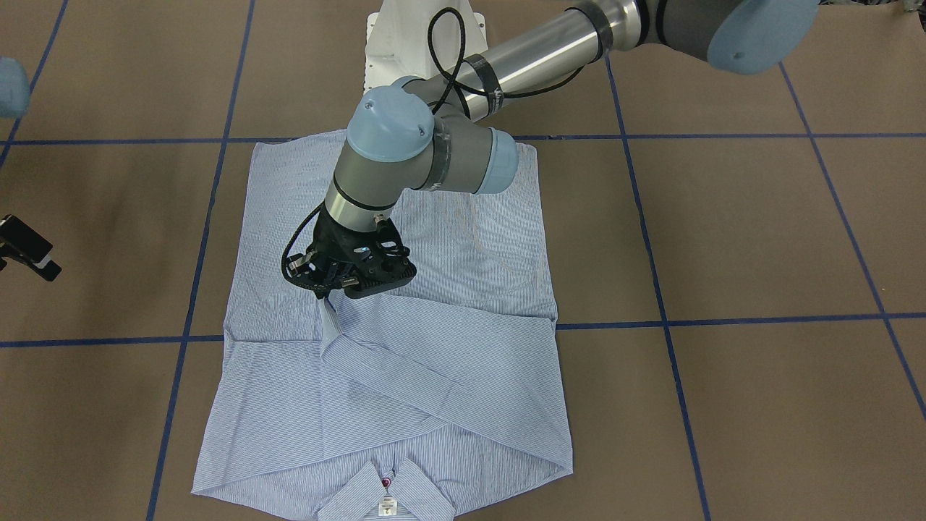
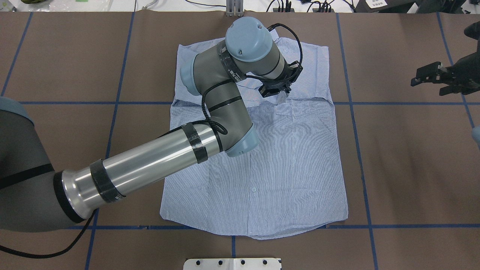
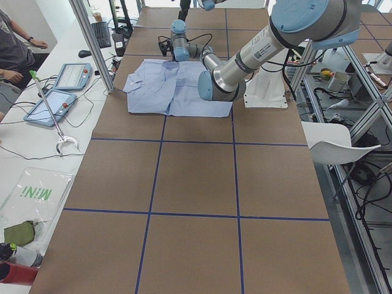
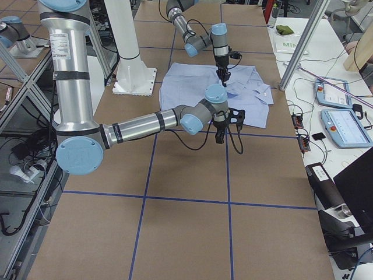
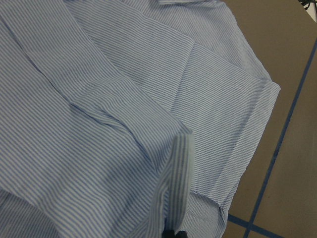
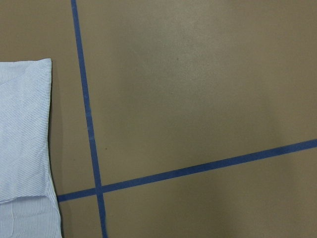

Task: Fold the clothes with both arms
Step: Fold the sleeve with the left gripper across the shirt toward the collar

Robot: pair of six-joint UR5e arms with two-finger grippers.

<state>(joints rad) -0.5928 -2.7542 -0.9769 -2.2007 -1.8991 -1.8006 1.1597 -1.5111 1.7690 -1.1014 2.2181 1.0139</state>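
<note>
The light-blue striped shirt (image 2: 285, 157) lies flat on the brown table, collar (image 1: 387, 492) at the far side from the robot, and both sleeves are folded across the body. My left arm reaches over it. The left gripper (image 1: 329, 298) (image 2: 280, 96) is shut on a sleeve cuff (image 5: 181, 163) and holds it just above the fabric. Its fingertips (image 5: 173, 233) pinch the cuff's end in the left wrist view. My right gripper (image 2: 425, 80) (image 1: 43, 264) hovers open over bare table beside the shirt, with nothing in it. The right wrist view shows only the shirt's edge (image 6: 22, 129).
Blue tape lines (image 6: 89, 124) grid the brown table top (image 2: 405, 168). The white pedestal base (image 1: 405, 36) stands at the robot's side of the shirt. Past the far table edge are tablets (image 3: 58, 104), cables and a seated person (image 3: 12, 43).
</note>
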